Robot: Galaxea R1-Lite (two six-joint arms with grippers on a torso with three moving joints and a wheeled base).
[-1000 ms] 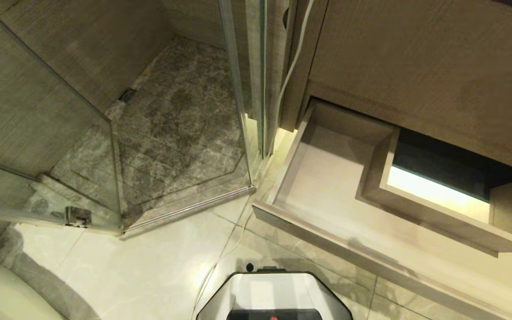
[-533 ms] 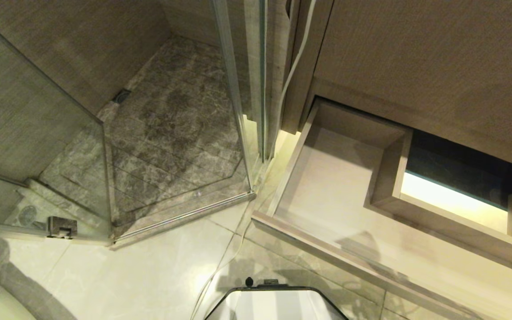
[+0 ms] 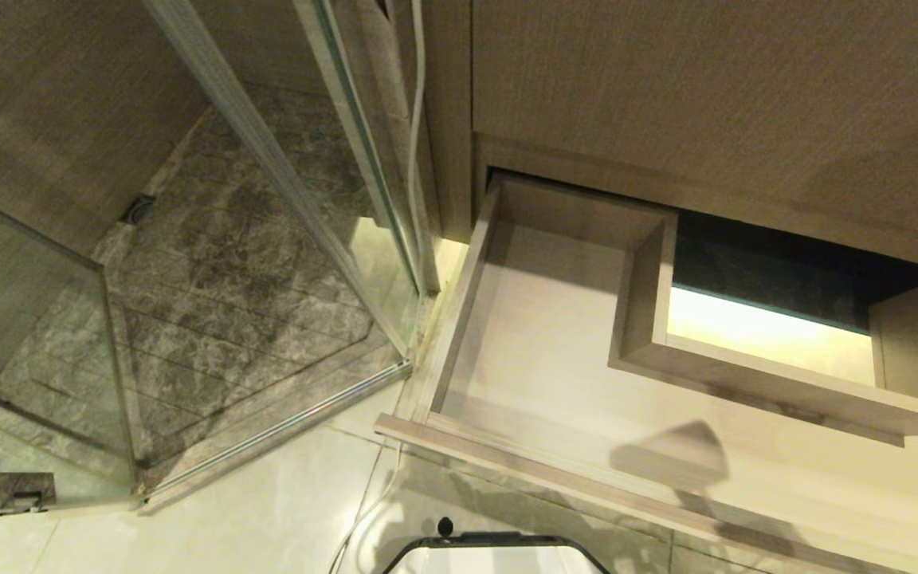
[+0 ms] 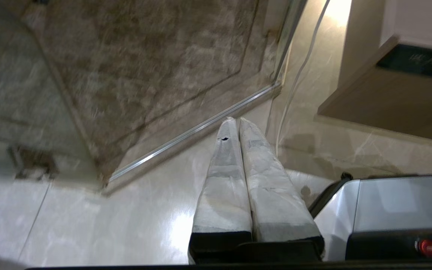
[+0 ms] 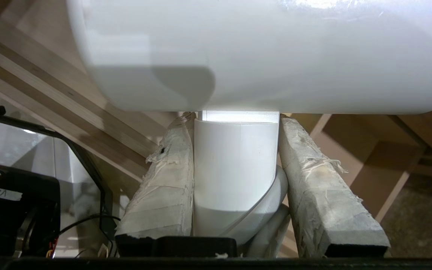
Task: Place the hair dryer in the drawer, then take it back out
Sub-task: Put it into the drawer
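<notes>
Below my head camera, the drawer [image 3: 555,359] stands pulled out from the wood-grain cabinet [image 3: 706,104], its pale floor bare where I can see it and its boxed square cutout [image 3: 754,351] sitting toward the back. A dark shadow falls across the drawer floor near the front panel. To the left of the drawer I see the glass shower enclosure [image 3: 268,207] with its mottled stone floor [image 3: 220,271], and a white cable [image 3: 415,96] running down beside the cabinet's edge onto the glossy floor tiles [image 3: 268,518]. Neither arm shows in this view.

On my right wrist camera, the right gripper [image 5: 236,123] has its jaws partway apart and clamped on either side of the handle of the hair dryer [image 5: 238,56]; the white barrel lies crosswise over the fingertips, with the drawer's wooden edge behind it and the robot's base [image 5: 21,187] off to one side.

On my left wrist camera, the left gripper [image 4: 238,122] hangs above the floor tiles with its jaws pressed together, holding nothing, beside the base.
</notes>
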